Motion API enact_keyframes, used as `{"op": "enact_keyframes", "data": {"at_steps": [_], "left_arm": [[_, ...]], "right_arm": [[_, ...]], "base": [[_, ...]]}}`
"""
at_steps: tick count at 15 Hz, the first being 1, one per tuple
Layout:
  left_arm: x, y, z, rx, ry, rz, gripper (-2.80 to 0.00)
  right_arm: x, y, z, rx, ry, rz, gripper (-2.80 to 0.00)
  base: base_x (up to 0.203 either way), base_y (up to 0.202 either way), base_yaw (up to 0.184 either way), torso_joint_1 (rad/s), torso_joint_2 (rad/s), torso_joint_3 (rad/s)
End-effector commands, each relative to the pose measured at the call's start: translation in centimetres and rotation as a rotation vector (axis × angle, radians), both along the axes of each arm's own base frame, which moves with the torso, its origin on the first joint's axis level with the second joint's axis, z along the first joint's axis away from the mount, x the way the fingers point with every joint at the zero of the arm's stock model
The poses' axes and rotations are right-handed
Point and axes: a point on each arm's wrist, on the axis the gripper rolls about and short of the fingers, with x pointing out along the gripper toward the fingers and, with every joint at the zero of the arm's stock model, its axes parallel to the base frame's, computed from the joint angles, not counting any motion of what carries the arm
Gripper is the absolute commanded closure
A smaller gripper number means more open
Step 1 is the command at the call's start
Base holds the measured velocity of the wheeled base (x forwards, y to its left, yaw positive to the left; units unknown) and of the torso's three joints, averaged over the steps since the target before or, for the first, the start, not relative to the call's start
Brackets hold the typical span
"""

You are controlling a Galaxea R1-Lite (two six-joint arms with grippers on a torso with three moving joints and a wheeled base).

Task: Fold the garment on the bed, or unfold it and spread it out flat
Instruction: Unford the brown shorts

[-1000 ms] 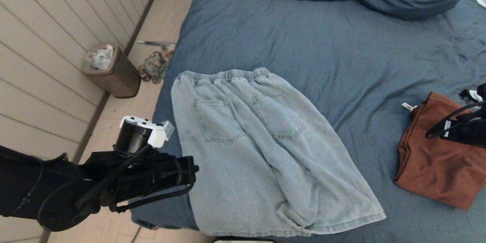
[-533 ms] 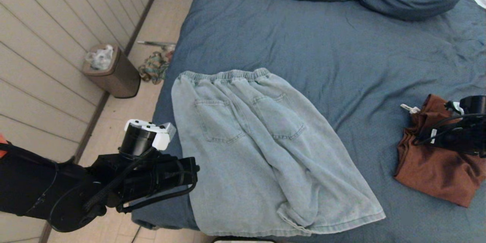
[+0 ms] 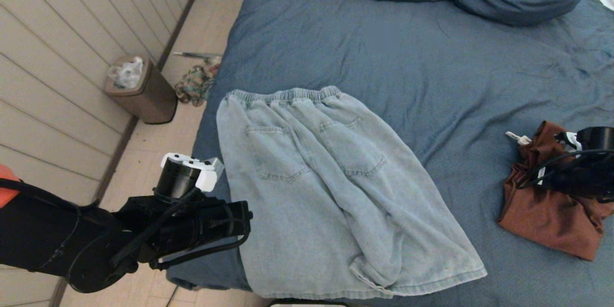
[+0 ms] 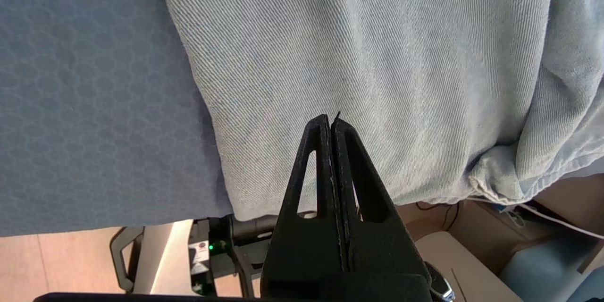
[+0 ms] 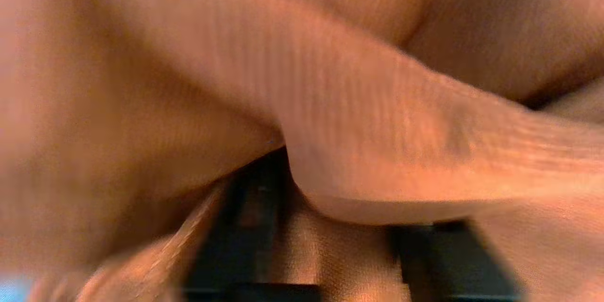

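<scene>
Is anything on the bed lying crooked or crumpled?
Yes. The brown garment near the right end effector is bunched up. The denim shorts lie flat, but their hem hangs over the bed edge.

Bed (image 3: 431,67): slate-blue, w/ faint honeycomb print. Denim shorts (image 3: 326,192) at bed's left edge: pale blue, plain. Garment (image 3: 542,211) at right edge: rust-brown, plain. Bin (image 3: 144,91) on floor: brown. Both arms black; left fingers (image 4: 351,179) black.
</scene>
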Motion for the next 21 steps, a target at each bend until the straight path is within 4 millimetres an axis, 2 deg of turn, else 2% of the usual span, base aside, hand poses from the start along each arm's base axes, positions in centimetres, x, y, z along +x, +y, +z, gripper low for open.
{"op": "enact_keyframes", "data": {"at_steps": [1,5,8,11,13,16,18,19,21], "left_arm": [[0.0,0.0,-0.1,-0.003,0.002,0.003,0.0],[0.0,0.0,0.0,-0.005,0.0,0.003,0.0],[0.0,0.0,-0.2,-0.002,0.005,0.002,0.0],[0.0,0.0,-0.2,-0.002,0.006,0.002,0.0],[0.1,-0.1,-0.4,0.002,0.01,0.003,0.0],[0.1,-0.1,-0.2,-0.003,0.004,0.005,0.0],[0.2,-0.1,-0.3,-0.001,0.006,0.005,0.0],[0.3,-0.2,-0.4,-0.002,0.006,0.008,0.0],[0.2,0.1,0.4,-0.024,-0.032,0.018,0.0]], "right_arm": [[-1.0,1.3,2.1,0.0,-0.044,0.035,0.0],[-3.5,6.2,7.6,-0.036,-0.161,0.134,0.0],[-5.2,12.0,13.2,-0.031,-0.289,0.272,0.0],[-7.1,17.7,20.1,0.067,-0.426,0.401,0.0],[-8.7,21.5,23.0,0.171,-0.469,0.503,0.0],[-10.2,26.6,23.9,0.318,-0.442,0.653,0.0],[-10.4,29.8,22.7,0.41,-0.366,0.758,0.0],[-9.8,31.2,21.6,0.441,-0.311,0.801,0.0],[-9.4,33.6,20.1,0.488,-0.23,0.9,0.0]], "base": [[0.0,0.0,0.0,0.0,0.0,0.0],[0.0,0.0,0.0,0.0,0.0,0.0],[0.0,0.0,0.0,0.0,0.0,0.0],[0.0,0.0,0.0,0.0,0.0,0.0],[0.0,0.0,0.0,0.0,0.0,0.0],[0.0,0.0,0.0,0.0,0.0,0.0],[0.0,0.0,0.0,0.0,0.0,0.0],[0.0,0.0,0.0,0.0,0.0,0.0],[0.0,0.0,0.0,0.0,0.0,0.0]]}}
